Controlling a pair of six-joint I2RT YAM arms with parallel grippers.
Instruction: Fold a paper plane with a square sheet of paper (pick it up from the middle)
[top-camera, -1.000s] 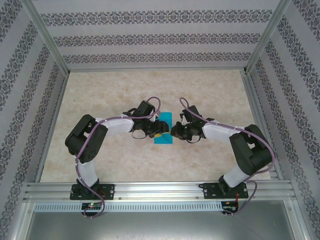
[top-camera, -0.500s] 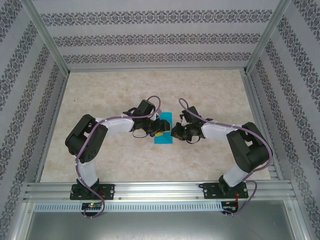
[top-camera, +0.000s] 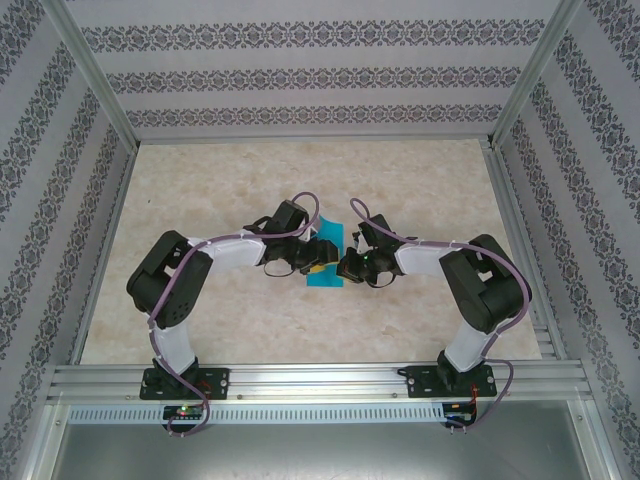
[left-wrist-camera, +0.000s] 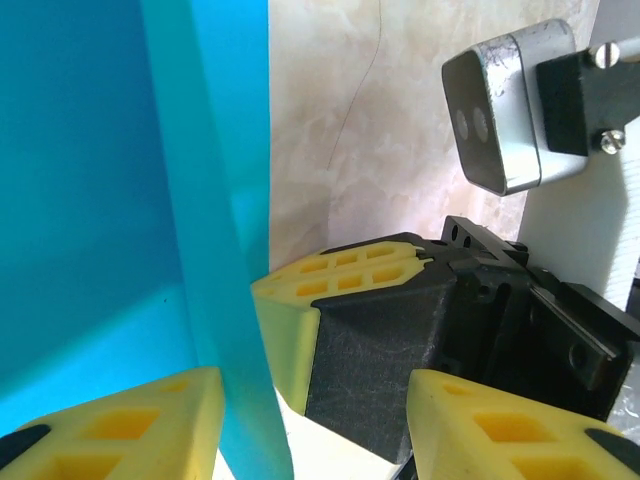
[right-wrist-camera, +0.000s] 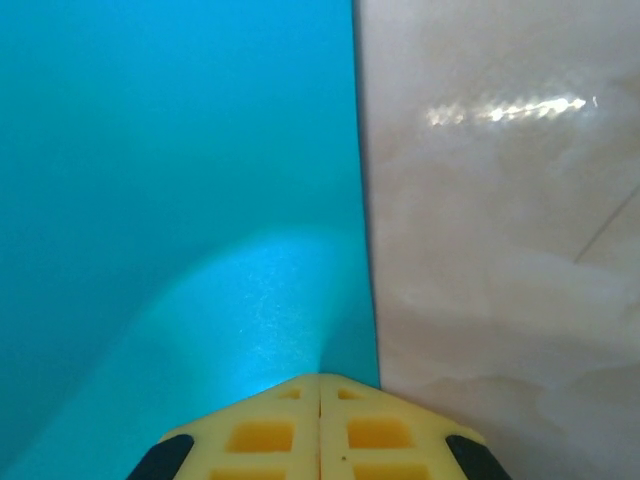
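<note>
Plainly, one square sheet of paper (top-camera: 325, 281) lies near the middle of the marbled table (top-camera: 420, 180), and two arms meet over it from either side. The left gripper (top-camera: 318, 256) covers the sheet's left part, so from above the teal shows as a strip above the grippers and another below them. The right gripper (top-camera: 347, 265) sits at the sheet's right edge, close to the left one. In the left wrist view, that gripper's two yellow fingers (left-wrist-camera: 120, 425) stand apart, with an upright fold of the paper rising between them; the fold's top and the sheet's far side are cut off by the frame. In the right wrist view, the two fingertips (right-wrist-camera: 270, 430) are pressed together at the paper's right edge, and seem to pinch it, since the paper swells up toward them. Bare table lies open on all sides of the sheet, out to the metal frame.
</note>
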